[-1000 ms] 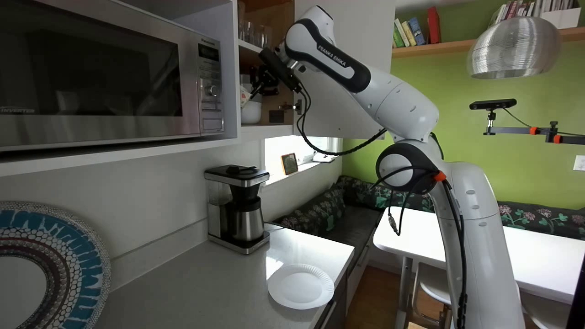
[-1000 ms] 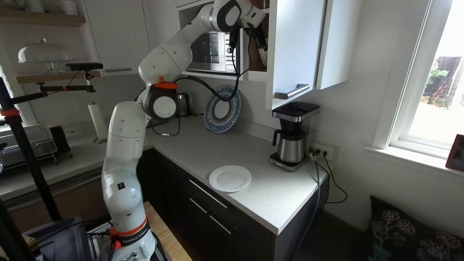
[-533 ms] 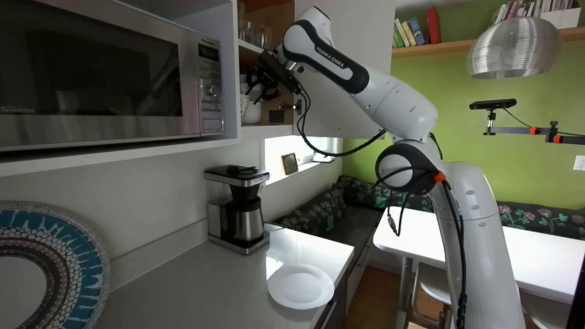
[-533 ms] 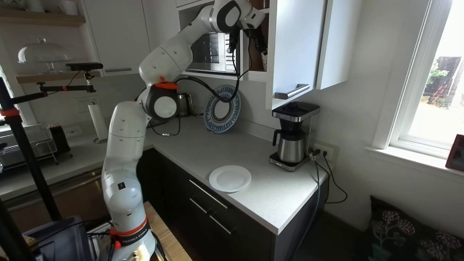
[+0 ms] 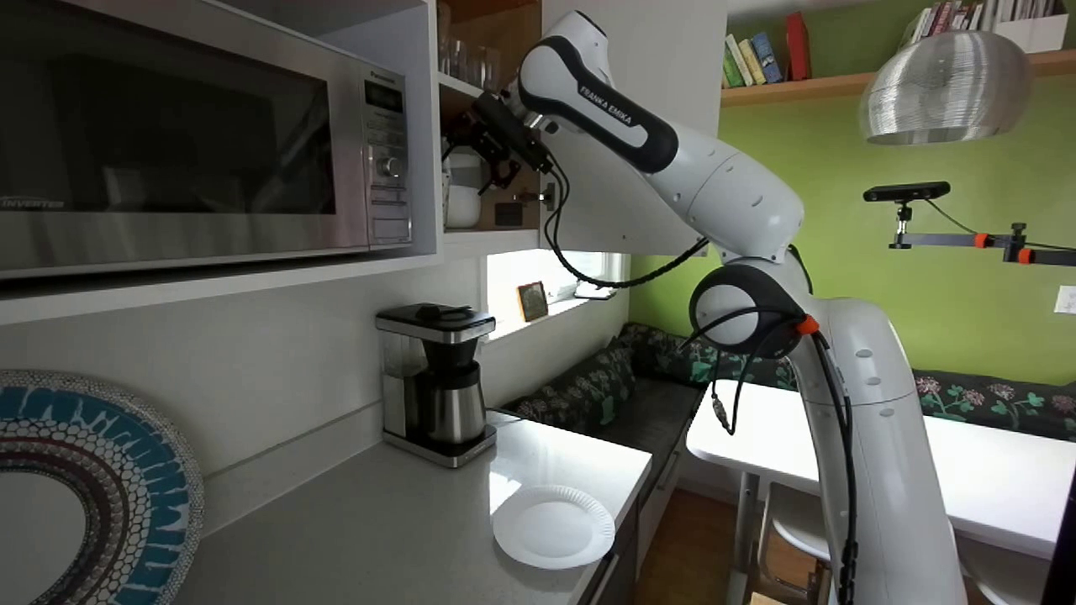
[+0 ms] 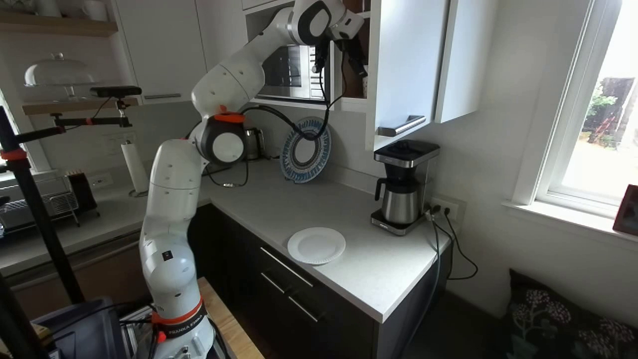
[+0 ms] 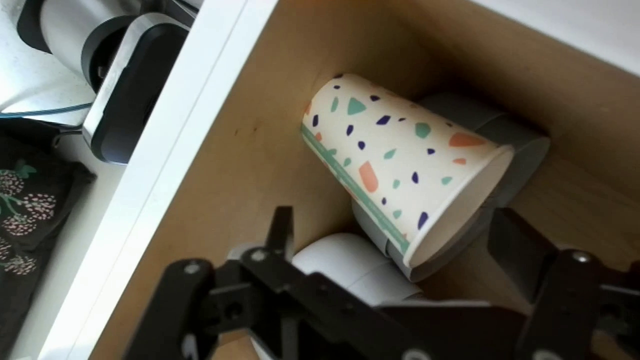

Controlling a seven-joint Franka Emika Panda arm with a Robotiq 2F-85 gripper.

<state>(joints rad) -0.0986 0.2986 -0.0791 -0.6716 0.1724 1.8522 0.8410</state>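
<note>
A: Where do we have the patterned cup (image 7: pixel 380 150)?
B: Behind the front edge of the cabinet shelf (image 7: pixel 215 165), just beside a grey vessel (image 7: pixel 500 130). Our end effector (image 7: pixel 394 222) has its fingers apart; whether one touches the cup, we cannot well see.
A: Then we should move straight along its sides, sparing the rim.

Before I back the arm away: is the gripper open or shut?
The gripper is open: in the wrist view, its fingers stand wide apart, with gaps between them and the patterned cup.
</note>
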